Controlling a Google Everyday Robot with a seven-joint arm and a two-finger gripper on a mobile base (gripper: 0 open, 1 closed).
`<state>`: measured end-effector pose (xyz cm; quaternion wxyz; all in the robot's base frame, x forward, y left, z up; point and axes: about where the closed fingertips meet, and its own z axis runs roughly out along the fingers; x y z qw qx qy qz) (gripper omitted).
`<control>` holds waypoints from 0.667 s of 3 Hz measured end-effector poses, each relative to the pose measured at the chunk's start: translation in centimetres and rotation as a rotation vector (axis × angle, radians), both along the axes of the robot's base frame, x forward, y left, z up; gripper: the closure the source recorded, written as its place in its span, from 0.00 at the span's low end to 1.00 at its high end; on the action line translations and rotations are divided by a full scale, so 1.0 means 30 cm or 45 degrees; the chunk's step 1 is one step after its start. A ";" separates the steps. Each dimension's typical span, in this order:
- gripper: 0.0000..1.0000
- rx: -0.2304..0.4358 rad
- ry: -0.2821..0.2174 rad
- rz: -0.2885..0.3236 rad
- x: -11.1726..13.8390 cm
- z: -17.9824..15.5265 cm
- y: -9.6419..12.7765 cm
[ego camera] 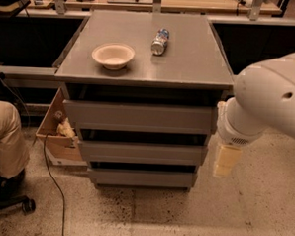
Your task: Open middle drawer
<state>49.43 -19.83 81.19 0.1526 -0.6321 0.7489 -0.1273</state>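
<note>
Gripper [226, 161] hangs low off the cabinet's [140, 70] right side, level with the middle drawer [141, 152] but apart from it, and whether it is clenched or released I cannot tell from here. That middle drawer is the second grey front down, flat and handleless. It sits between the taller top drawer [140, 117] above and the small bottom drawer [142, 178] below, with a dark gap along its upper edge, and it looks shut to me, so the opening has yet to start. With no handle, my call is that the good move is to come in from the right, hook the upper lip at that dark gap or catch the front's right end, then draw straight toward the near side. Keep the pull level so the drawer doesn't rack, and stay clear of the top drawer's overhang. Any jolt could also rock what sits on top. Now the count: three drawer fronts in the stack, one pale bowl [113, 55] and one can [160, 41] lying on its side on the cabinet top, and one cardboard box [57, 137] on the floor to the left.
</note>
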 end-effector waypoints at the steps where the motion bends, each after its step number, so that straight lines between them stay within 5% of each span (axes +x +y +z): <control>1: 0.00 0.019 0.043 0.021 0.073 -0.310 0.015; 2: 0.00 -0.014 0.080 0.008 0.089 -0.469 0.021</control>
